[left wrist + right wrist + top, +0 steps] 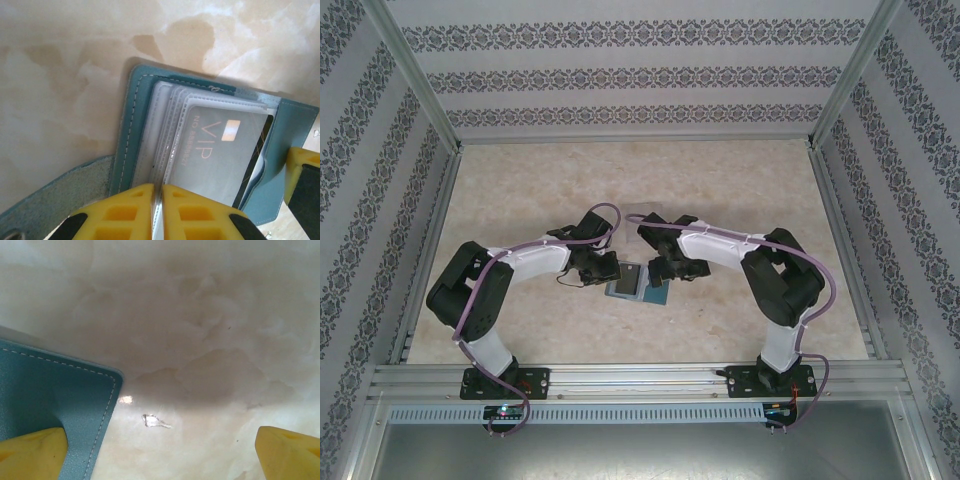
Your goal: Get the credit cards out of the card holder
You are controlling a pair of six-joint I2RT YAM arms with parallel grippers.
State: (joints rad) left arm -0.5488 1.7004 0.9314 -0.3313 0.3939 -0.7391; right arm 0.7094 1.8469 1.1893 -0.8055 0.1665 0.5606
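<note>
The job now, as I read it, is to get the top credit card (220, 150) out of its pocket while the card holder (655, 294) lies open on the surface (200, 315), near the middle between the two arms. To do that well I would use the left side as the anchor, pinning the holder so it cannot slide. Then I would bring the right side in low over the card's exposed right edge and pinch only the card, not the clear sleeves (165, 125) stacked around it. The pull should run flat, along the pocket's mouth. Lifting early would probably drag the whole wallet up.

The left gripper (159, 192) is clenched, its yellow fingers pressed together on the near edge of the holder's sleeve stack, just left of the card marked VIP. The right gripper (160, 452) is released, jaws spread wide and holding nothing. Its left finger sits over the corner of the holder's teal cover, though I cannot tell whether it touches. Its right finger hangs over bare surface.
</note>
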